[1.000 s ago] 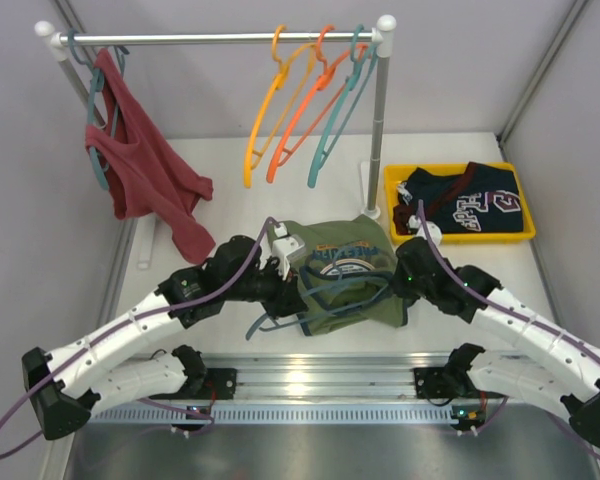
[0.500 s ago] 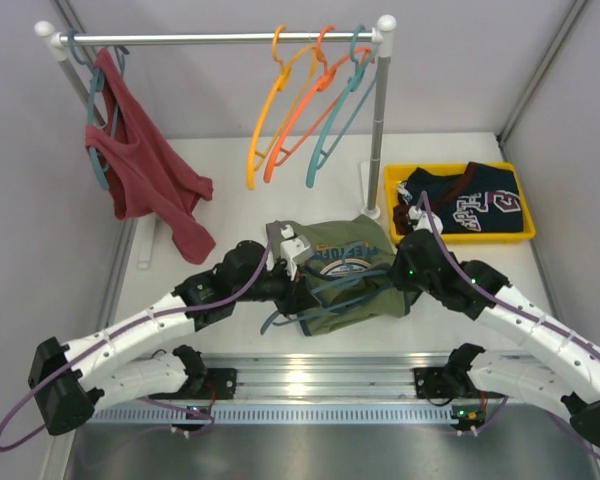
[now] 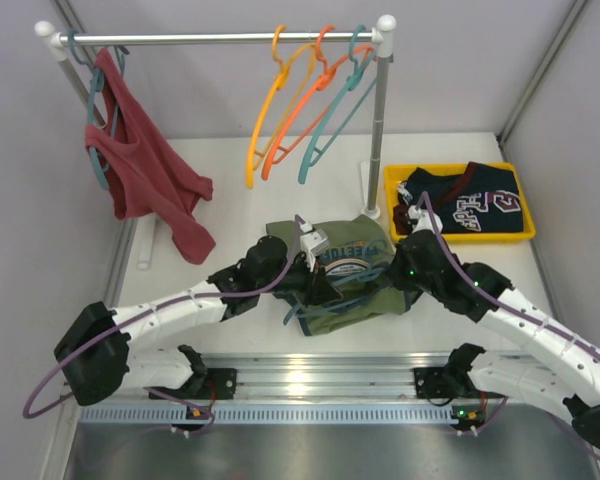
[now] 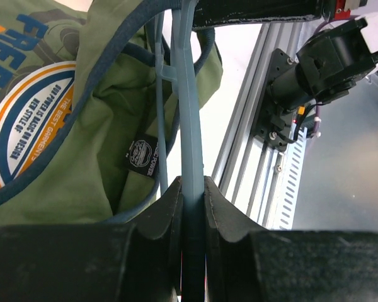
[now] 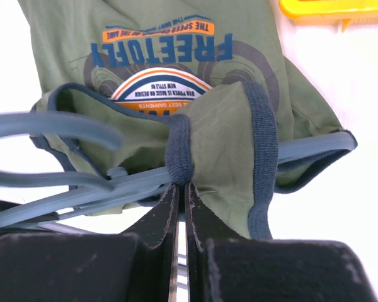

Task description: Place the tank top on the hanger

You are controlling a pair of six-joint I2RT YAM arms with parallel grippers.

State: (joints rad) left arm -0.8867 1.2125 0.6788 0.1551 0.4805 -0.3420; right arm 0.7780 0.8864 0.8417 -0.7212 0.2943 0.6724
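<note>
As I see it, left gripper (image 4: 192,189): clamped on the hanger (image 4: 189,107) arm.
Right gripper (image 5: 181,192): pinched on the tank top (image 5: 223,135) trim.
Tank top: bunched mid-worktop (image 3: 230,190), toward the near edge, hanger arm under its strap.

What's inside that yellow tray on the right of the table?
A crumpled navy garment with maroon trim and white lettering fills the yellow tray; anything beneath it is covered.
</note>
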